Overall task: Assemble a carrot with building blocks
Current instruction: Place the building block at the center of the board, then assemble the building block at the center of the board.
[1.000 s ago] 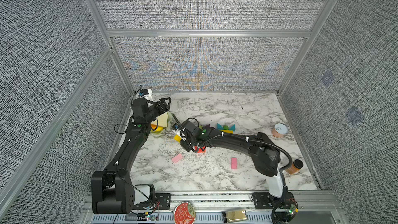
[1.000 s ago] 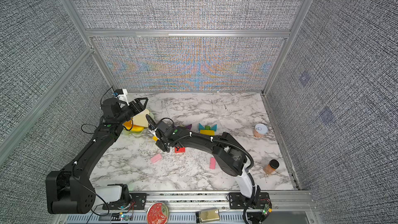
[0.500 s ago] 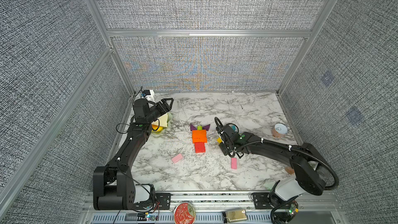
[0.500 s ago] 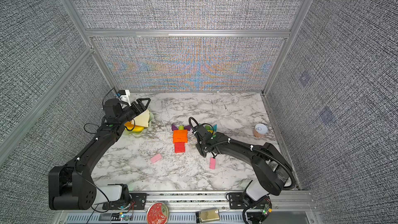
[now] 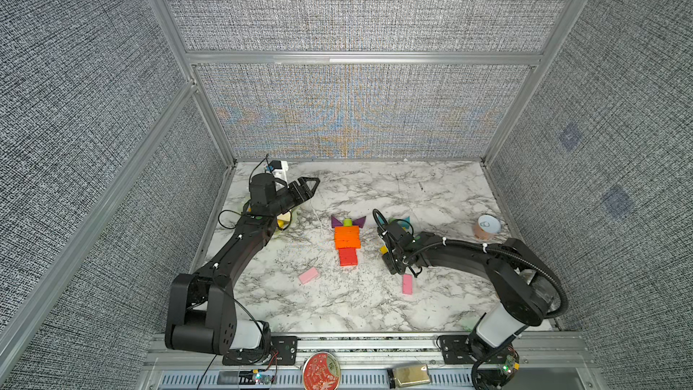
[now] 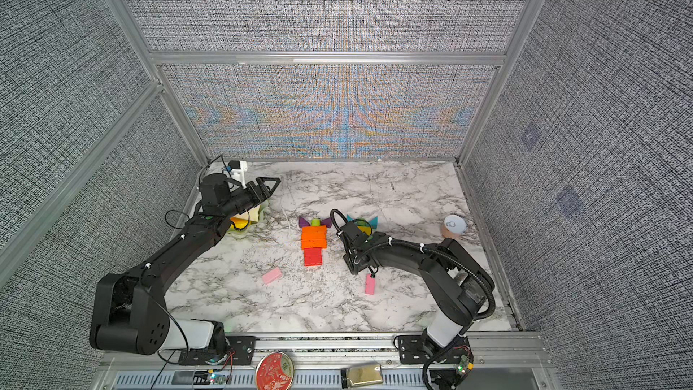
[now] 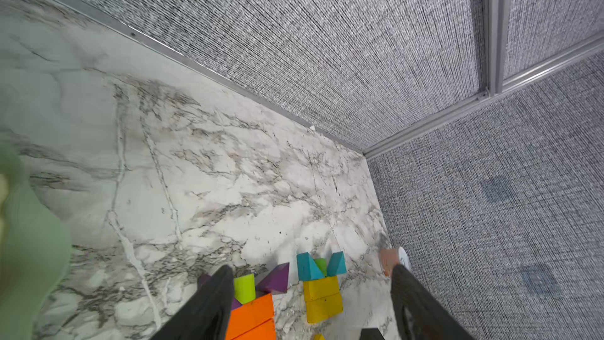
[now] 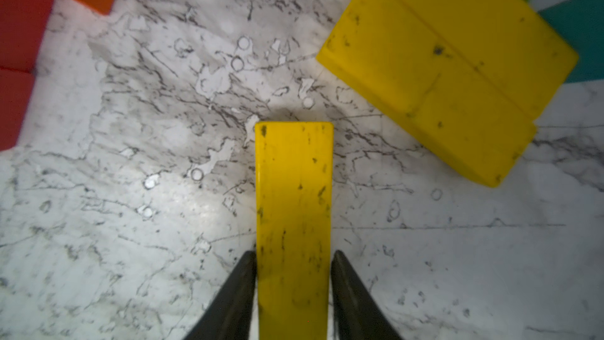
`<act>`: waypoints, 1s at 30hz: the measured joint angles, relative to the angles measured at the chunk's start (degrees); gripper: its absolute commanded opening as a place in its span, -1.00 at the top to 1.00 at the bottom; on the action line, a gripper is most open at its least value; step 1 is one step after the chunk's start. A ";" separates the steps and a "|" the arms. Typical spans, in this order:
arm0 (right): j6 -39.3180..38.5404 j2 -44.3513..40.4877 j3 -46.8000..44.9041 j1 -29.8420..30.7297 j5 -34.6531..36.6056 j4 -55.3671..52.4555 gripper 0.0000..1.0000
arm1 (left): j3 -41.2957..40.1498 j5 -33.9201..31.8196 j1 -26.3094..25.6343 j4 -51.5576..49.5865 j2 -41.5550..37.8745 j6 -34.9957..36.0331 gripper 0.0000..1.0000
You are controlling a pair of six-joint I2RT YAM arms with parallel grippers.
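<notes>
Inside grey woven walls (image 5: 337, 5), aluminium frame (image 5: 360, 57), marble tabletop (image 5: 431, 196), building blocks (image 5: 347, 237)

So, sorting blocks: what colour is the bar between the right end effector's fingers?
Yellow bar; clearest in the right wrist view.

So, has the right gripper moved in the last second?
Yes. The right gripper crossed from the green plate's side of the orange block stack to its opposite side, holding the yellow bar.
</notes>
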 measured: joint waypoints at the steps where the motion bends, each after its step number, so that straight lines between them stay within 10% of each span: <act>1: 0.44 -0.15 0.13 -0.04 0.07 -0.02 -0.12 | -0.07 0.02 -0.33 0.35 -0.02 -0.20 -0.54; 30: 12.33 0.07 3.67 -4.98 8.76 -9.16 -0.19 | -0.61 3.06 -5.22 3.76 -0.96 -2.91 -0.54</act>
